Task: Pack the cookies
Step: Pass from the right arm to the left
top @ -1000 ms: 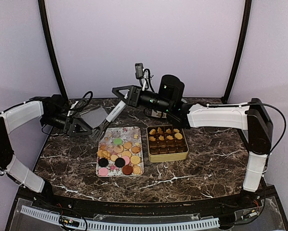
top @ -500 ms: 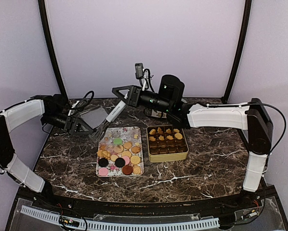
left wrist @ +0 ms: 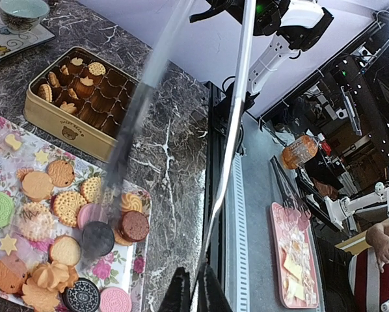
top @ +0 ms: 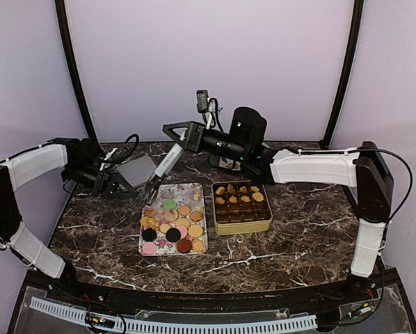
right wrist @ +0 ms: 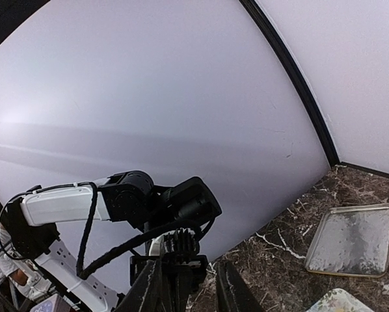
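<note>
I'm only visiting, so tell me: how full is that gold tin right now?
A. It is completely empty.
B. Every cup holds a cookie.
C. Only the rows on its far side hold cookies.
C: in the gold tin, cookies sit only in the rows farthest from the arms' bases, while the nearer cups show dark and empty.

Robot lab booth. Marble-pattern table [top: 298, 229] boxed in by plain pale backdrop [top: 208, 62] and black poles [top: 74, 69]. Left wrist view shows a neighbouring bench with another white arm [left wrist: 350, 205].
</note>
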You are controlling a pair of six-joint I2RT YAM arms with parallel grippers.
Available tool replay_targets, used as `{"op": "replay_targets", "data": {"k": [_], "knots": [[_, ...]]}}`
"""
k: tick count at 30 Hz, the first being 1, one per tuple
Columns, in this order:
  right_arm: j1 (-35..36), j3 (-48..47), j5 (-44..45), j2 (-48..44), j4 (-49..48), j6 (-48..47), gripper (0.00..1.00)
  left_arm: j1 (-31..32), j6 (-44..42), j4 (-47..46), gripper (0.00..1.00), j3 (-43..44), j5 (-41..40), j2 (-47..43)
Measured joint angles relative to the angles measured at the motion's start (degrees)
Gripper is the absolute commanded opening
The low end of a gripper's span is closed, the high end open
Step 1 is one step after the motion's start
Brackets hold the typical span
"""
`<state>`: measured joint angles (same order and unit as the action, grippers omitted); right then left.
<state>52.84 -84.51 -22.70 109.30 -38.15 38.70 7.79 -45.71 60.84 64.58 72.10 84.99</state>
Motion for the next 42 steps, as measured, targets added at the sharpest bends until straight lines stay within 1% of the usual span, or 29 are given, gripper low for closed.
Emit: {"op": "replay_targets", "data": {"k": [1, 3, 7, 9, 11, 16, 20, 23, 26, 29, 33, 35, 42], "knots": [[0.0, 0.0, 0.0, 0.0, 0.0, -0.1, 0.48, 0.0, -0.3, 0.5, 0.0, 0.0, 0.3, 0.1], [0.0, 0.0, 0.3, 0.1, 0.0, 0.0, 0.65, 0.2, -0.7, 1.2, 0.0, 0.1, 0.5, 0.2], [0.0, 0.2, 0.3, 0.3, 0.0, 0.3, 0.82, 0.2, -0.6, 2.3, 0.0, 0.7, 0.5, 0.5], [-0.3, 0.8, 0.6, 0.1, 0.0, 0.1, 0.93, 0.2, 0.0, 2.3, 0.0, 1.4, 0.7, 0.6], [-0.8, 2.3, 1.1, -0.3, -0.1, 0.3, 0.99, 0.3, 1.0, 2.2, 0.0, 2.0, 1.0, 0.6], [-1.9, 8.4, 3.4, -3.1, 0.0, 0.8, 1.0, 0.2, 7.0, -0.5, 0.0, 2.9, 1.4, 0.6], [-2.7, 11.5, 8.0, -6.1, -0.1, 1.3, 1.0, 0.2, 11.5, -3.8, 0.0, 3.1, 2.1, 0.5], [-3.3, 14.4, 10.7, -8.0, -1.6, 3.2, 1.0, 0.2, 13.9, -5.1, 0.0, 4.2, 3.0, 0.5], [-4.2, 15.4, 11.2, -8.0, -2.6, 5.2, 1.0, 0.2, 15.8, -6.1, 0.0, 5.4, 4.5, 0.5], [-4.6, 15.8, 10.2, -7.7, -4.1, 7.5, 0.99, 0.2, 17.1, -7.0, 0.0, 5.6, 5.8, 0.5], [-4.5, 15.8, 6.7, -6.5, -7.7, 10.1, 0.94, 0.2, 18.1, -7.5, 0.0, 5.6, 7.3, 0.5], [-4.4, 15.3, 4.2, -4.9, -9.6, 11.7, 0.91, 0.2, 18.1, -7.6, 0.0, 5.6, 8.0, 0.5], [-3.3, 11.5, -1.9, 1.4, -12.8, 16.3, 0.87, 0.2, 17.8, -7.6, 0.0, 5.7, 8.7, 0.5]]}}
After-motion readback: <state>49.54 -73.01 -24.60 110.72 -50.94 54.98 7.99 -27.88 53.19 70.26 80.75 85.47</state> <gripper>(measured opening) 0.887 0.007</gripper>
